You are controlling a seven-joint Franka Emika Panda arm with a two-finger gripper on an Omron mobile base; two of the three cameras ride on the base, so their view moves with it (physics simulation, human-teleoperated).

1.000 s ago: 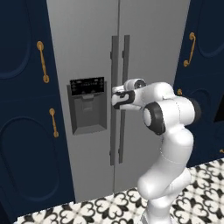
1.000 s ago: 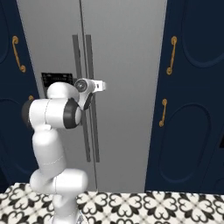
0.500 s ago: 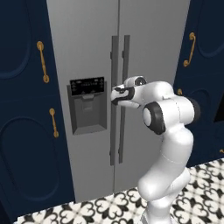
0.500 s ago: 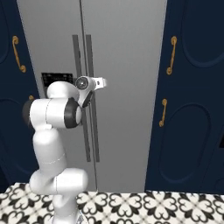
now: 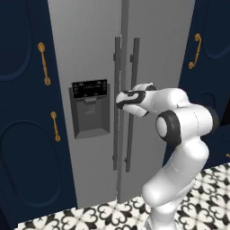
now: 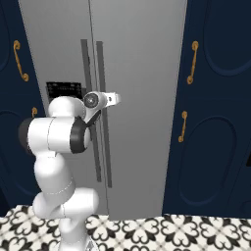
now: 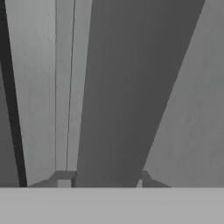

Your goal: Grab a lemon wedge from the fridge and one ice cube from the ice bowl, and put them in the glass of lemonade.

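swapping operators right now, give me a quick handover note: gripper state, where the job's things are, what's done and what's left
Gripper: at the right bar handle of the fridge, with a finger on each side of the bar in the hand view. Whether it is clamped yet is not clear.
Fridge: right door slightly open, left one shut. The left bar handle is untouched.
Lemon wedge, ice bowl and glass of lemonade: not spotted from here.
Done: the arm is lined up on the handle.
Left: probably finish the grip, pull the door further open, take a lemon wedge, get one ice cube, put both in the lemonade.
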